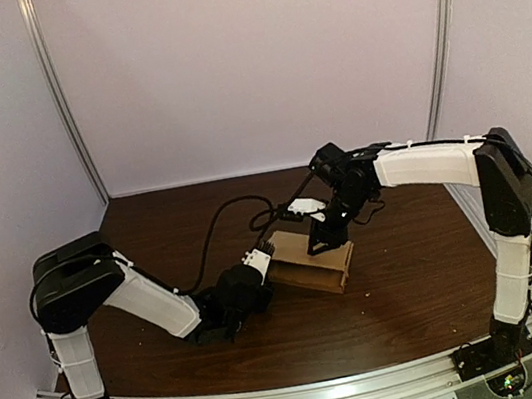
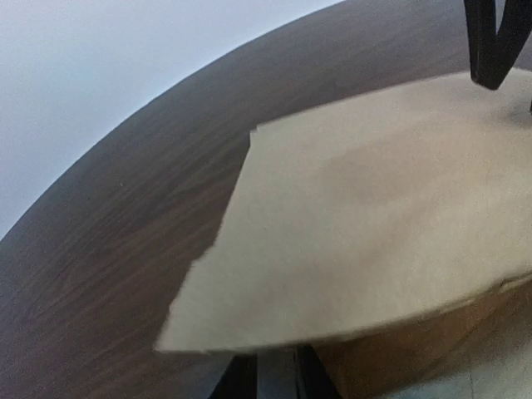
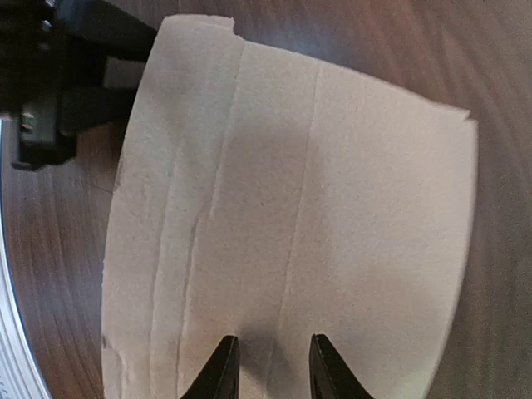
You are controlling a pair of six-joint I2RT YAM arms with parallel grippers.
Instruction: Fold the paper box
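Paper box (image 1: pixel 308 262) sat partly formed near the middle of the dark wood table (image 1: pixel 416 282), brown card, long side running left to right in the top view

Right gripper (image 1: pixel 325 241) was down on the box top from above, near its right half. Wrist cam had both fingers (image 3: pixel 223 366) parted with a narrow gap, tips resting on the flat top panel, nothing between them. Several parallel crease lines ran along that panel away from the tips, and the far edge was slightly ragged at one corner

Left gripper (image 1: pixel 258 258) was low at the box's left end, arm lying close to the table. Its wrist cam was mostly filled by the top panel, which looked bowed, with the near edge lifted clear of the wood. Only dark finger parts (image 2: pixel 249 378) showed, under that edge at the bottom of the frame. Couldn't tell whether those jaws were apart or pinching the card

Right arm's black fingertips showed at the upper right of the left wrist view, touching the panel's far side

Frame was soft and blurred, so flap detail wasn't readable
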